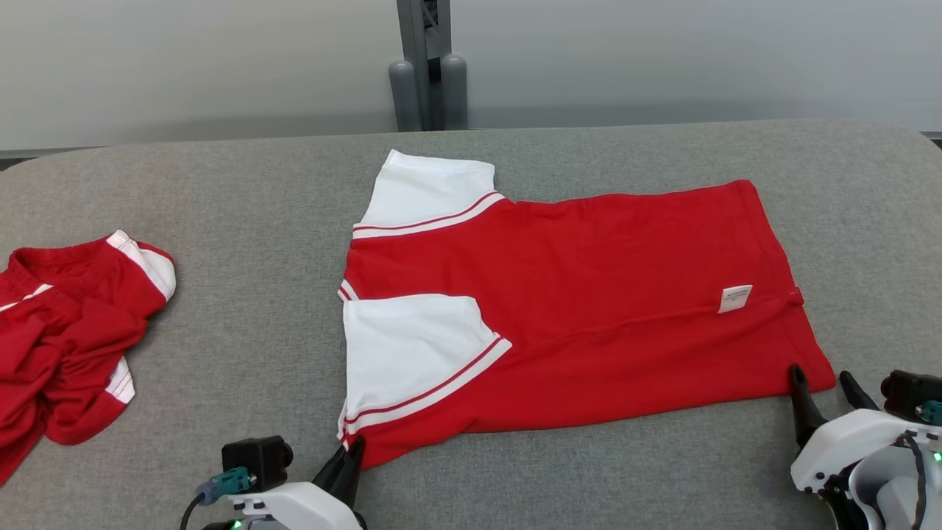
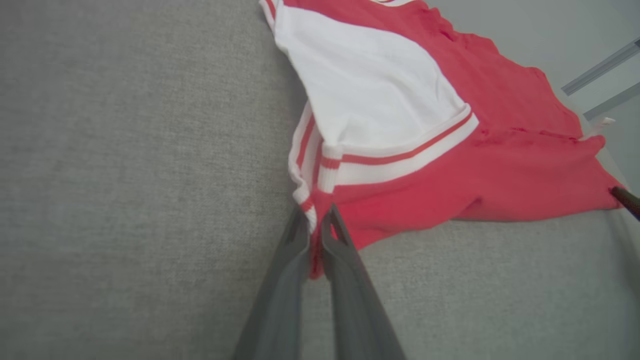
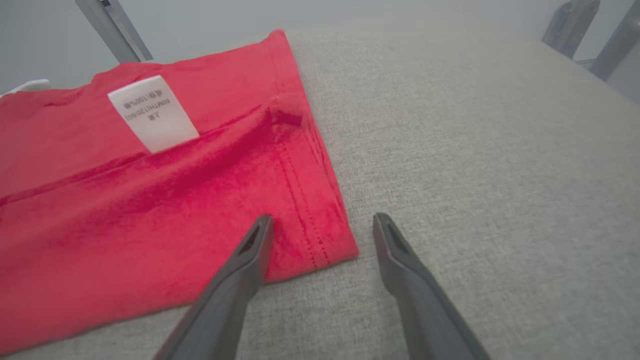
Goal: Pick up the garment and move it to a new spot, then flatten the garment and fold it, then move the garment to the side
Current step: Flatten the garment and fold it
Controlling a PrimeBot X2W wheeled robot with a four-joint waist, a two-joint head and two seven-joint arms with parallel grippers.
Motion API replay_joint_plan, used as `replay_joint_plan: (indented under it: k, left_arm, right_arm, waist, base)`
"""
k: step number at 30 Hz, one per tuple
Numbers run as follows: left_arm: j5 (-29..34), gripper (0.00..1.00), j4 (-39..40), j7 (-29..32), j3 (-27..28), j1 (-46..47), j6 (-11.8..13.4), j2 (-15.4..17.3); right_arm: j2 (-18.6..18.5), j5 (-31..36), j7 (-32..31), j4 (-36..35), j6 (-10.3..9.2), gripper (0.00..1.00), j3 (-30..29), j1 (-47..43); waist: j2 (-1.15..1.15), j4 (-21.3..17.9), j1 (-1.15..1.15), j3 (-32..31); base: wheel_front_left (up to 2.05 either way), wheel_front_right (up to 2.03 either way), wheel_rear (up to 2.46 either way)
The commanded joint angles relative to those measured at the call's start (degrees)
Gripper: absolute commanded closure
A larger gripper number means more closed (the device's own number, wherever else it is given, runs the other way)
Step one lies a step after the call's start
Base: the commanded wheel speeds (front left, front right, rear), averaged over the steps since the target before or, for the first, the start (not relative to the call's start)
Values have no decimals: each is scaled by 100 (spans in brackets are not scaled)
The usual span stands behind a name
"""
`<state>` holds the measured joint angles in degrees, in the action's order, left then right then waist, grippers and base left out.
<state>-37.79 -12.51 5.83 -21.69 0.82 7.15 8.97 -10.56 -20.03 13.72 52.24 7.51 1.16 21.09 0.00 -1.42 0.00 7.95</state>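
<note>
A red garment [image 1: 589, 294] with white sleeves lies spread on the grey table, sleeves to the left, hem to the right, a white label [image 1: 734, 298] near the hem. My left gripper [image 1: 352, 450] is shut on the garment's near-left corner [image 2: 314, 235], by the white sleeve cuff. At the near-right hem corner [image 3: 325, 245], my right gripper [image 1: 820, 379] stands open. In the right wrist view its fingers [image 3: 257, 240] straddle that corner, one over the red cloth and the other over bare table.
A second red-and-white garment [image 1: 66, 324] lies crumpled at the table's left edge. The grey padded table [image 1: 243, 353] has bare room at front, back and right. Grey posts [image 1: 428, 88] stand behind its far edge.
</note>
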Motion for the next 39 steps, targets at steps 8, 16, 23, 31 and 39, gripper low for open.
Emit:
replay_joint_plan:
  k: [8, 16, 23, 31, 39]
  left_arm:
    - [20, 100, 162, 104, -43, -131, 64, 111]
    - [-42, 100, 301, 156, -43, -312, 100, 194]
    - [-202, 100, 689, 305, -54, -774, 175, 272]
    - [-241, 100, 877, 312, -180, -1175, 108, 358]
    - [-328, 100, 753, 446, -325, -1372, 4, 389]
  right_arm:
    - [-127, -278, -37, 563, -4, 100, 365, 317]
    - [-253, -488, 90, 704, -5, 100, 625, 113]
    - [-470, -924, 131, 266, -5, 100, 891, -482]
    - [-726, -1343, 124, -246, -6, 100, 919, -1426]
    - [-642, -1211, -149, -956, -5, 100, 530, -2236]
  waist:
    - [0, 27, 0, -65]
    - [0, -16, 0, -313]
    - [0, -30, 0, -551]
    - [0, 114, 0, -878]
    - [0, 98, 0, -957]
  base:
    - [0, 0, 0]
    - [0, 0, 0]
    - [0, 0, 0]
    - [0, 0, 0]
    - [0, 0, 0]
